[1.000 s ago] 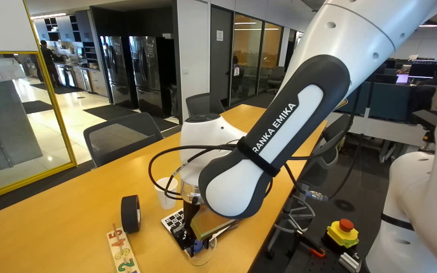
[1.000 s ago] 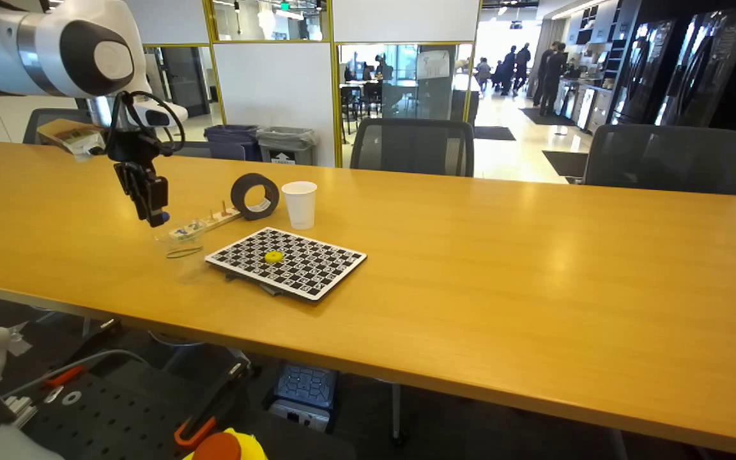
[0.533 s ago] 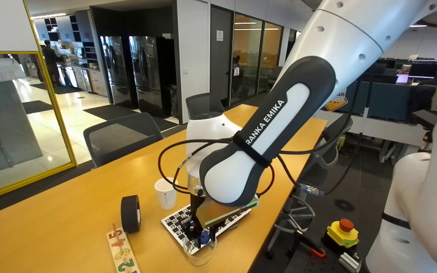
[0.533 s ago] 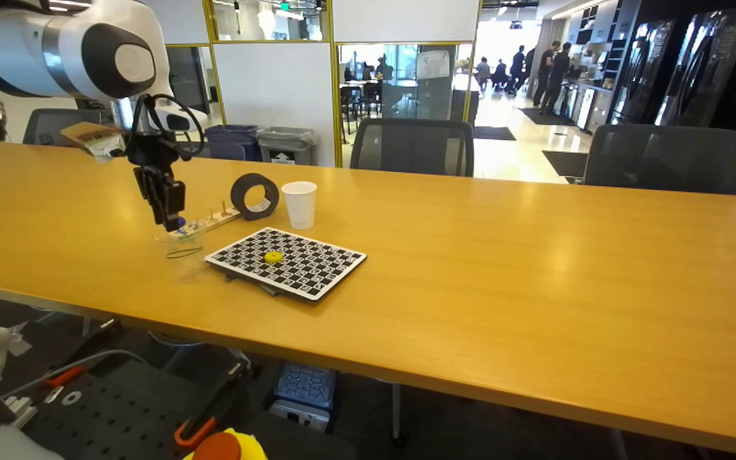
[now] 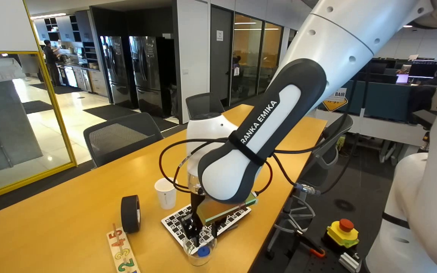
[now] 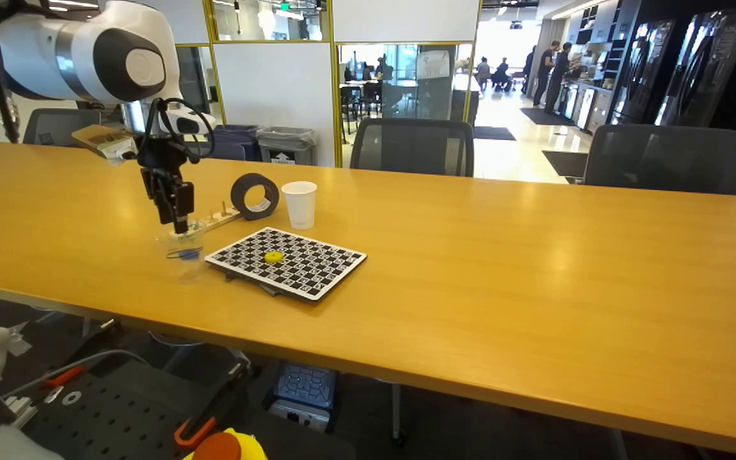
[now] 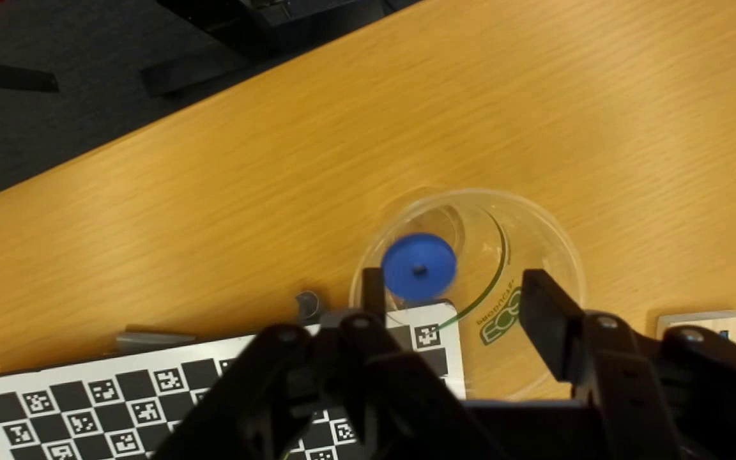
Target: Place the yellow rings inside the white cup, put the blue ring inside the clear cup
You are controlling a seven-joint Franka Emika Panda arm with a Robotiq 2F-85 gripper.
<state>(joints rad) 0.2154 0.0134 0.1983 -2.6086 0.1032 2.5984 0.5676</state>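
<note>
My gripper (image 7: 454, 284) hangs with its jaws parted, holding nothing, over the clear cup (image 7: 496, 316), near the long edge of the tabletop (image 6: 534, 287) on my side. The blue ring (image 7: 419, 266) is inside that cup, free of me. I can't tell whether my tips dip below the rim; if they do, shifting sideways or spreading wider could snag the likely flimsy wall and tip the cup. The ring looks deep blue, a flat disc with a small dark hole, slightly blurred. A yellow ring (image 6: 273, 257) lies on the checkered board (image 6: 317, 268) beside the cup.
</note>
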